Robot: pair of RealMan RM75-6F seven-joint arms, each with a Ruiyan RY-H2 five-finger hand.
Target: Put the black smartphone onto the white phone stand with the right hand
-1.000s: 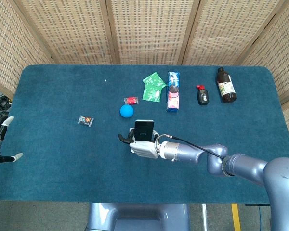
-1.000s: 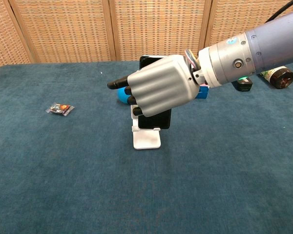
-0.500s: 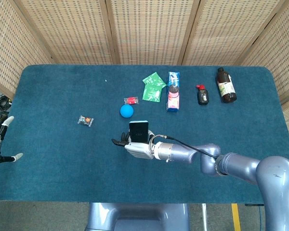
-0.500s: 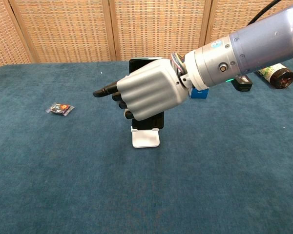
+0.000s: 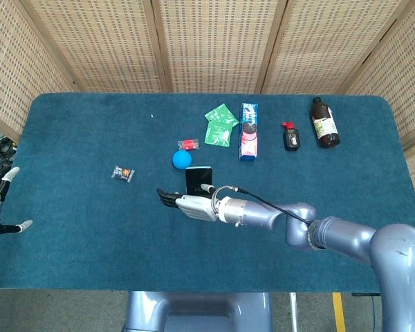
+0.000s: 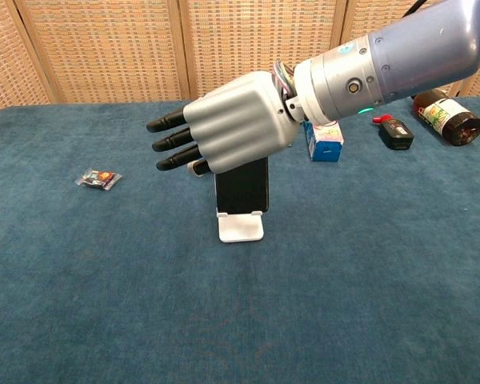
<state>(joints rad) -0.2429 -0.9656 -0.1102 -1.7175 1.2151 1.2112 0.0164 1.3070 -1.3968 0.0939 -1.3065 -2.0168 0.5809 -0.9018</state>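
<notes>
Now the chest view shows the black smartphone [image 6: 242,186] propped on the white phone stand [image 6: 241,227], right hand [image 6: 224,133] released with fingers outstretched, while only the head view catches the left hand [image 5: 1,207], fingers spread.

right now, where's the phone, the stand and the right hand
black smartphone [image 6: 242,186], chest view, lower screen face
white phone stand [image 6: 241,228], chest view, front base plate
right hand [image 6: 228,132], chest view, back of the hand
</notes>
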